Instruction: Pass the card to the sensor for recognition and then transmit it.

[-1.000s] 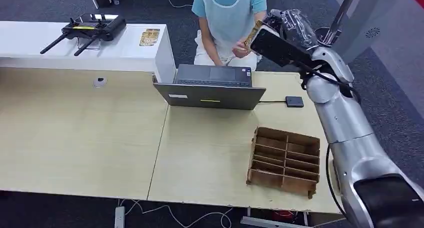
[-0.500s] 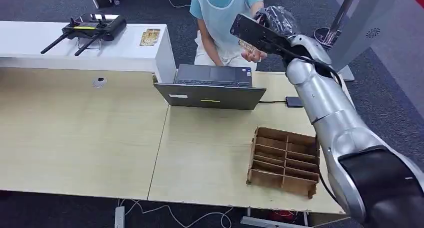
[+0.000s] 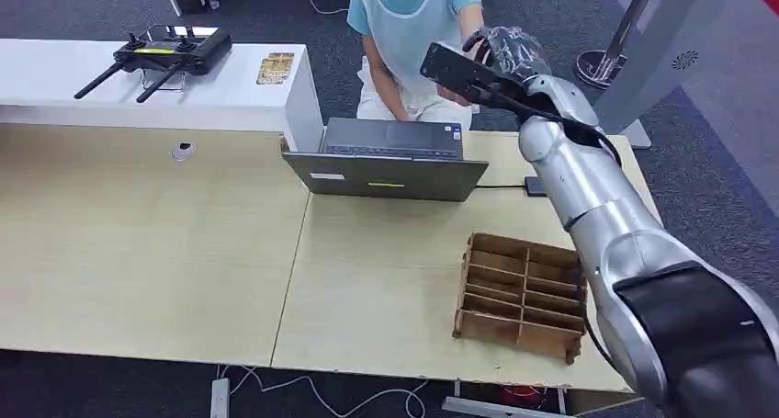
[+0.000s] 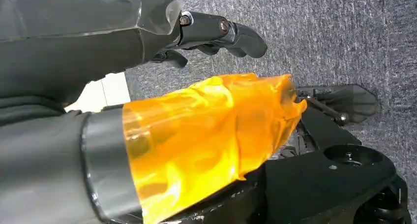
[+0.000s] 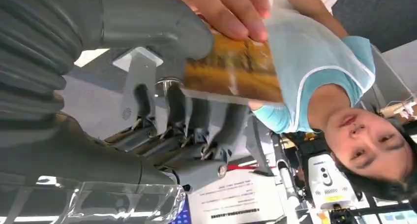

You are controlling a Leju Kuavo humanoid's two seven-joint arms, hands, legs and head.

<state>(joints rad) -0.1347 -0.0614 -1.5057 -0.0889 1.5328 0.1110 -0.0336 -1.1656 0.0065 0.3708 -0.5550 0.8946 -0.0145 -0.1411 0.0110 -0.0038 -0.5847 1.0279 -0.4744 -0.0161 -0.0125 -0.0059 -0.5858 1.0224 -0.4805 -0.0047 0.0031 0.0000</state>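
My right hand is raised beyond the far edge of the table, toward a seated person. In the right wrist view a yellow-brown card sits between my open thumb and fingers. The person's fingers grip the card's upper edge. The sensor, a small black square on a cable, lies on the table beside my right forearm, partly hidden by it. My left hand hangs over grey carpet with an orange film over its thumb, its fingers spread and holding nothing.
An open laptop stands at the table's far middle. A wooden divided tray lies near the front right. A white counter at the back left carries a black controller and some cards.
My right arm has swung left and closer to the person. The person's hand has come up to the card at my open hand.
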